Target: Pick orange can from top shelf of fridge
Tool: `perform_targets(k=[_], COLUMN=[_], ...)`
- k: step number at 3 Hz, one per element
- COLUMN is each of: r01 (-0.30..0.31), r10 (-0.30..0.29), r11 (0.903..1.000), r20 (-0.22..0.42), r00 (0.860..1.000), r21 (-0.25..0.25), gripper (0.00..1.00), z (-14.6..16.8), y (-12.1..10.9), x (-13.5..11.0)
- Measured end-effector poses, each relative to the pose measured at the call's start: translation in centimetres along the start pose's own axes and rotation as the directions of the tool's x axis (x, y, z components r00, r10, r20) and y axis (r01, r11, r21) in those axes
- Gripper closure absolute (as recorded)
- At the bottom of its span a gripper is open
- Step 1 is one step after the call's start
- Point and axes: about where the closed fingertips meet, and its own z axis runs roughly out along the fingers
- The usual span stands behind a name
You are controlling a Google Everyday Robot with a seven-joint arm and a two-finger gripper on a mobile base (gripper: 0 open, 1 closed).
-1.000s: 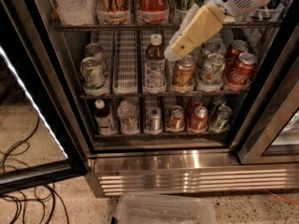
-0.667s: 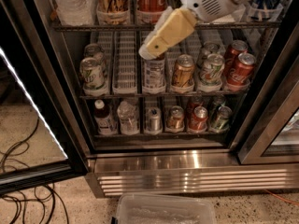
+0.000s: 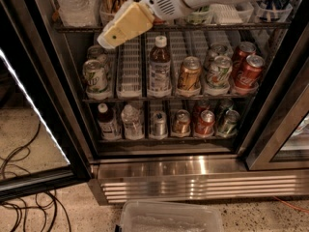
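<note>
The fridge [image 3: 169, 170] stands with its glass door swung open to the left. The orange can [image 3: 188, 74], gold-orange with dark lettering, stands upright between a dark-labelled bottle [image 3: 159, 66] and a green-white can [image 3: 218, 71]. It is on the second rack down, one below the top shelf [image 3: 77, 29], the uppermost rack in view. My gripper [image 3: 116, 33], cream-coloured on a white arm, hangs in front of the top shelf's left part. It is up and to the left of the orange can, apart from it and holding nothing.
Two red cola cans [image 3: 248, 71] stand right of the green-white can. Another gold-orange can [image 3: 182, 122] sits on the lowest rack among cans and bottles. A clear plastic bin [image 3: 169, 219] lies on the floor in front. Cables [image 3: 24, 197] lie at the lower left.
My gripper has swung left across the fridge front, from above the orange can to the left part of the upper rack. The cans have not moved.
</note>
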Motion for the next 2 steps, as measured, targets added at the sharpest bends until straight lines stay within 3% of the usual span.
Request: perform_targets(k=[1,2], r01=[-0.013,-0.053], r10=[0.012,0.049], r11=[0.9985,0.9953], r20=[0.019,0.049], r00=[1.000,0.998], r21=[0.053,0.082], gripper=[0.00,0.00], z=[0.9,-1.2], y=[0.8,1.6], x=[-2.6,-4.7])
